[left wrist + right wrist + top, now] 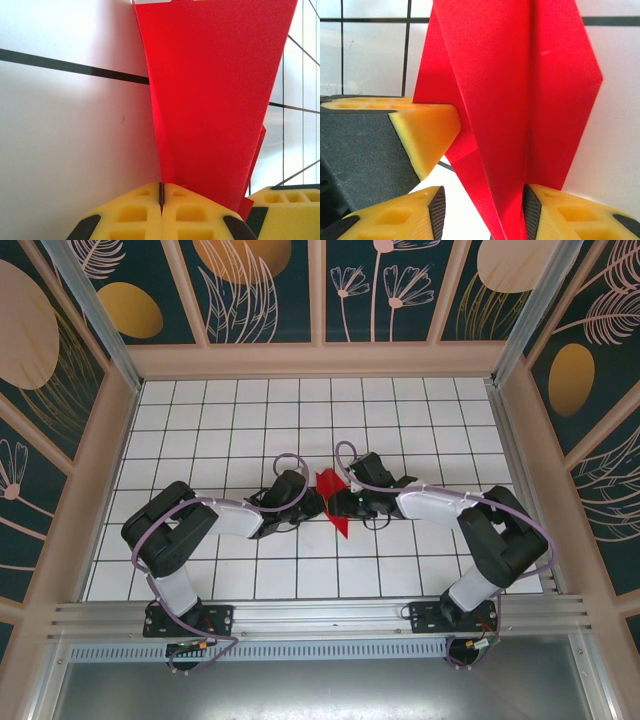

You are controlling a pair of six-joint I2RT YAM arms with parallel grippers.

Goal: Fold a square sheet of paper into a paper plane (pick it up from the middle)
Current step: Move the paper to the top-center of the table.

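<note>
The square sheet of paper (pixel 328 483) is bright red and folded into a creased, pointed shape. It is held up over the middle of the table between both arms. My left gripper (pixel 316 502) is shut on its lower edge, and in the left wrist view the yellow fingertips (pixel 145 200) press together on a thin sliver of the paper (pixel 215 100). My right gripper (pixel 341 505) faces it from the right. In the right wrist view the right gripper (pixel 484 195) is open, and a fold of the paper (pixel 500 90) stands between the jaws, close to the right finger (pixel 560 210).
The white grid table (pixel 250 420) is boxed in by wooden frame walls on three sides. An aluminium rail (pixel 320 618) runs along the near edge by the arm bases. The left gripper's yellow finger (pixel 425 132) sits close beside my right jaws.
</note>
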